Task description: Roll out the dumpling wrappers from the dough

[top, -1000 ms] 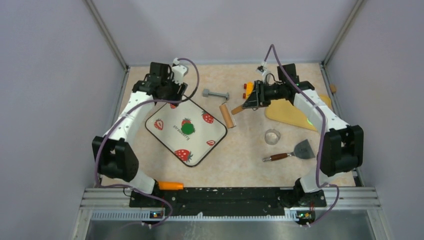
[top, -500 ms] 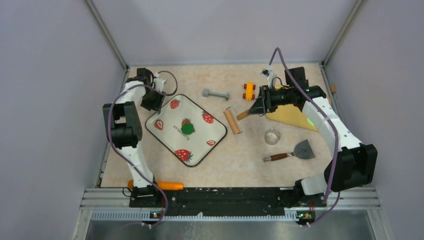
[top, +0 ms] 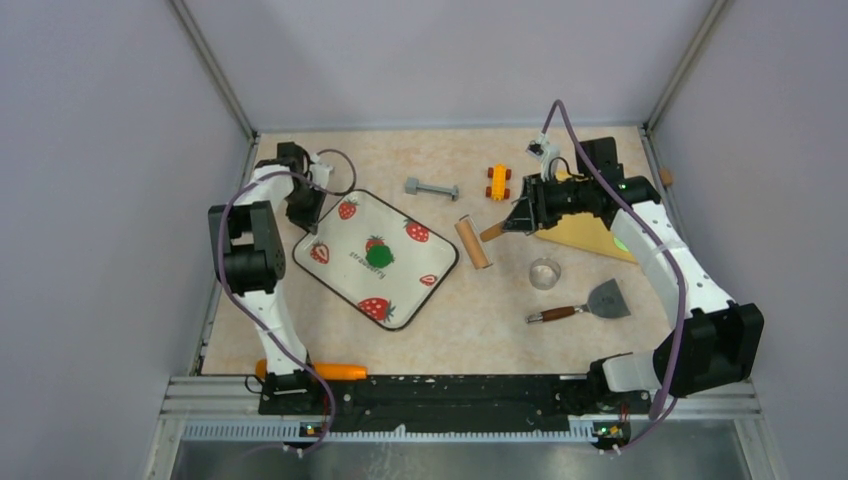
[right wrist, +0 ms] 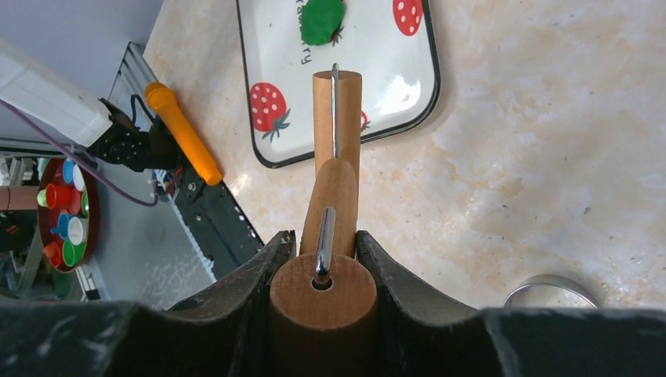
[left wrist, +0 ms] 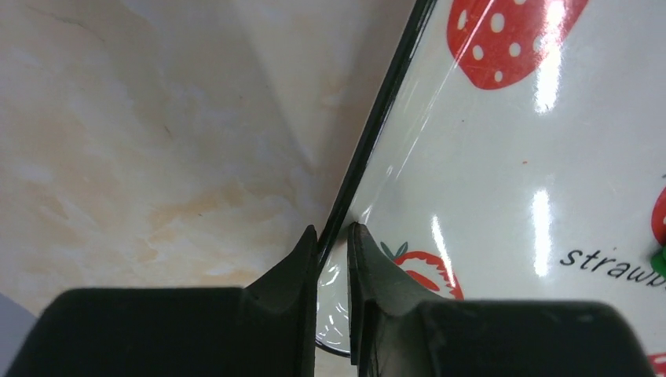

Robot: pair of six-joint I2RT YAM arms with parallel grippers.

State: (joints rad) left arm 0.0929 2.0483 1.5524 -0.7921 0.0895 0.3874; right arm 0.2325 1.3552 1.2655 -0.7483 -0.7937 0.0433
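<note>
Your left arm has swung away from the far corner of the strawberry tray (top: 410, 268) and now stands at the tray's left corner. Your left gripper (left wrist: 331, 232) has closed down since then. Its two fingers now pinch the tray's black rim, one finger outside the tray and one inside. The tray has shifted a tiny bit.

Your right arm has pulled back, away from the tray, and the rolling pin (top: 472, 243) has gone with it. The roller now sits just beside the tray's right corner, a little apart from it. Your right gripper (right wrist: 322, 236) squeezes the pin's wooden handle from both sides, same as before.

The dough (top: 378, 255) has not moved on the tray. It is a small green lump in the middle of the tray, next to a printed strawberry.

Past the roller, farther from the tray, the clear round cutter (top: 545, 273) and the scraper (top: 600, 298) lie where they were.
</note>
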